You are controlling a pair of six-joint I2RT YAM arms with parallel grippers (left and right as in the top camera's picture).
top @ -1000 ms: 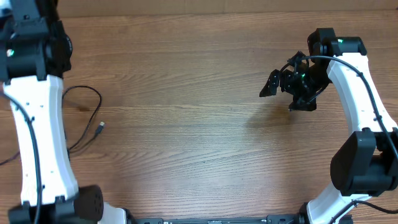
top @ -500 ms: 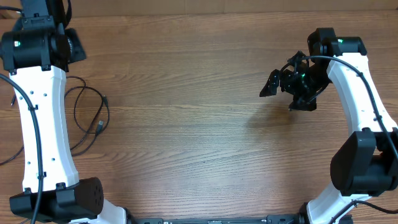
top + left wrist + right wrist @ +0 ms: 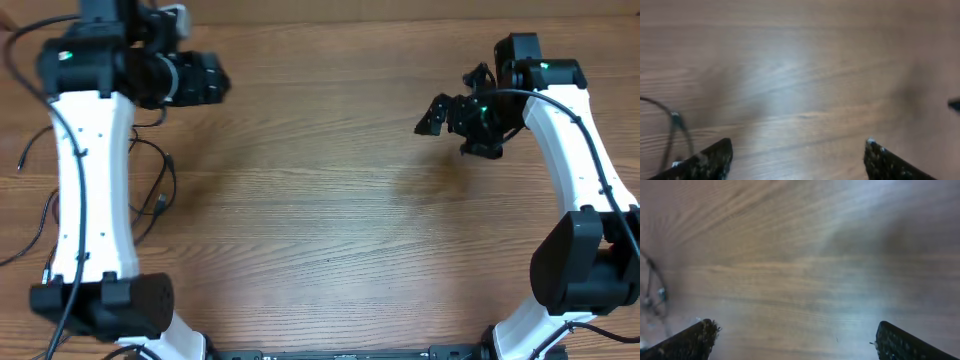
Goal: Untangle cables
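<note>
On the left side of the wooden bench (image 3: 320,230), close by the left arm's white link, is where all the work lies:

- The left hand (image 3: 798,146) hangs above bare wood near the far edge, its two fingers standing well apart with nothing between them
- The right hand (image 3: 796,326) is well away on the other side, fingers spread wide and holding nothing
- The cables (image 3: 170,185) lie in loose black loops running under and on either side of the left arm, flat on the bench; how many cords there are I cannot tell
- I'd judge them light, limp and a bit springy, so they will drag and snag on one another rather than lift clean, and a thin cord could slip through a loose pinch
- A small plug tip (image 3: 160,203) shows at one loop's end; taking hold just behind such a tip, or on a free stretch clear of any crossing, looks the soundest bet
- No box, tray or bin is in sight
</note>
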